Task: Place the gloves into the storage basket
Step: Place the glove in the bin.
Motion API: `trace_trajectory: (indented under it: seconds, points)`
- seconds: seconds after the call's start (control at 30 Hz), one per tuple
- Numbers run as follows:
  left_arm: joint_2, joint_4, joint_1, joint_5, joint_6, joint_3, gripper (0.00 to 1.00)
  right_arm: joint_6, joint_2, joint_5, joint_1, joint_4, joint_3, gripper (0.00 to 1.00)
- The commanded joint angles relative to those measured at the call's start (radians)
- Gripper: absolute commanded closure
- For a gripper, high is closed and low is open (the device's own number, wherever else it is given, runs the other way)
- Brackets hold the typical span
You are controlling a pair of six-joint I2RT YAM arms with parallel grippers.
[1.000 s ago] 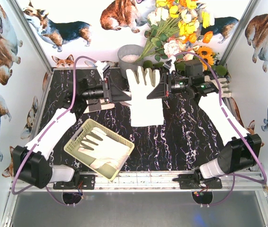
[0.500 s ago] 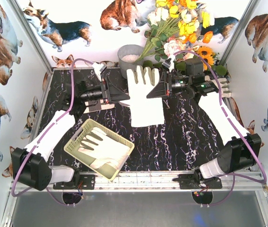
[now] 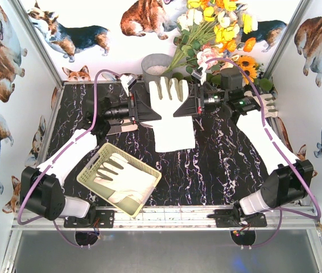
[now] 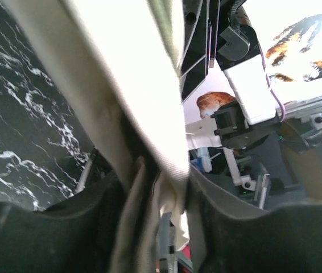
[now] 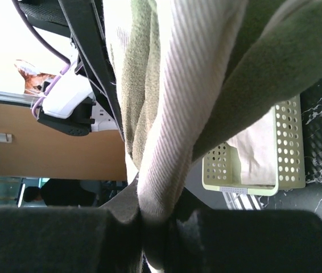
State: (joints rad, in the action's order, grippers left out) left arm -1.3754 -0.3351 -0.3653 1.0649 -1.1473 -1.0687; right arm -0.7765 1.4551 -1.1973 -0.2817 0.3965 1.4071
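Note:
A cream glove hangs spread between both grippers above the back middle of the table, fingers up toward the bucket. My left gripper is closing on its left edge, seen close in the left wrist view. My right gripper is shut on its right edge, with ribbed cloth pinched in the right wrist view. The pale yellow-green storage basket stands at the front left with gloves lying in it. It also shows in the right wrist view. Another glove lies at the back right.
A grey metal bucket stands at the back middle, with a bunch of artificial flowers beside it on the right. Walls printed with corgis close in the black marbled table on three sides.
The held glove has stayed in about the same place. The left arm has shifted right. The basket has not moved.

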Motion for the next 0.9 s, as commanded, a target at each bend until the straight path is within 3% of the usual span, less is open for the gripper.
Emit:
trace_trajectory:
  seconds: [0.0, 0.13, 0.2, 0.23, 0.37, 0.43, 0.57, 0.7, 0.87]
  points:
    - [0.006, -0.054, -0.005, -0.032, -0.021, -0.018, 0.74, 0.050, -0.006, 0.024, -0.005, 0.001, 0.057, 1.00]
    - [0.023, 0.005, -0.005, -0.066, 0.016, -0.014, 1.00, 0.063, -0.004, 0.043, -0.005, 0.012, 0.057, 1.00]
    - [0.034, 0.017, -0.005, -0.082, 0.020, -0.018, 1.00, 0.077, -0.007, 0.069, -0.005, 0.028, 0.061, 1.00]
    - [0.040, 0.041, -0.006, -0.098, 0.030, -0.028, 1.00, 0.080, -0.010, 0.088, -0.005, 0.034, 0.061, 0.95]
    - [0.047, 0.162, -0.005, -0.174, 0.046, -0.080, 1.00, 0.071, -0.037, 0.182, 0.003, 0.044, 0.057, 0.30]
    - [0.047, 0.152, -0.004, -0.201, -0.002, -0.094, 1.00, 0.053, -0.055, 0.214, 0.013, 0.037, 0.046, 0.12]
    - [0.042, 0.239, -0.005, -0.263, -0.025, -0.177, 1.00, -0.050, -0.111, 0.273, 0.042, -0.016, -0.019, 0.04]
    - [0.033, 0.284, -0.006, -0.325, -0.046, -0.250, 1.00, -0.207, -0.185, 0.323, 0.079, -0.052, -0.126, 0.04]
    - [0.006, 0.265, -0.014, -0.341, -0.081, -0.302, 1.00, -0.467, -0.240, 0.276, 0.079, -0.222, -0.254, 0.06]
